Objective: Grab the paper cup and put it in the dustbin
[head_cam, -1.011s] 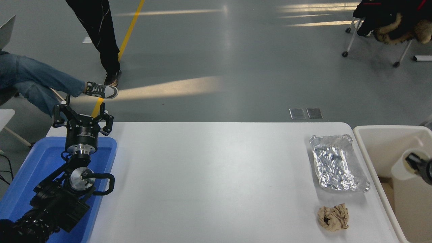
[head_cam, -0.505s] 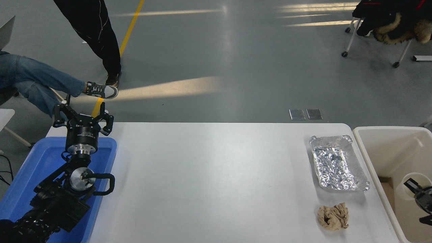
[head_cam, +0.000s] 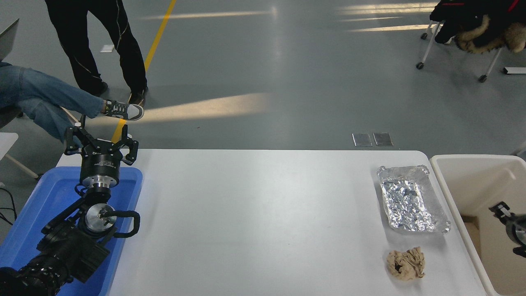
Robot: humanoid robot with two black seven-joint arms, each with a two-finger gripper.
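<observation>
The paper cup does not show anywhere in the head view. The cream-beige dustbin stands against the table's right end, partly cut off by the picture's edge. My right gripper comes in from the right edge and hangs over the inside of the dustbin. It is open, with one finger pointing up-left and nothing held between the two. My left gripper is parked at the lower left above the blue tray, open and empty.
A blue plastic tray lies under the left arm. A crinkled foil tray and a crumpled brown paper wad sit near the table's right end beside the dustbin. People's legs are beyond the far left corner.
A second ago the right gripper held the white cup over the dustbin. The cup then sank lower in the dustbin and is now out of sight, and the gripper is empty.
</observation>
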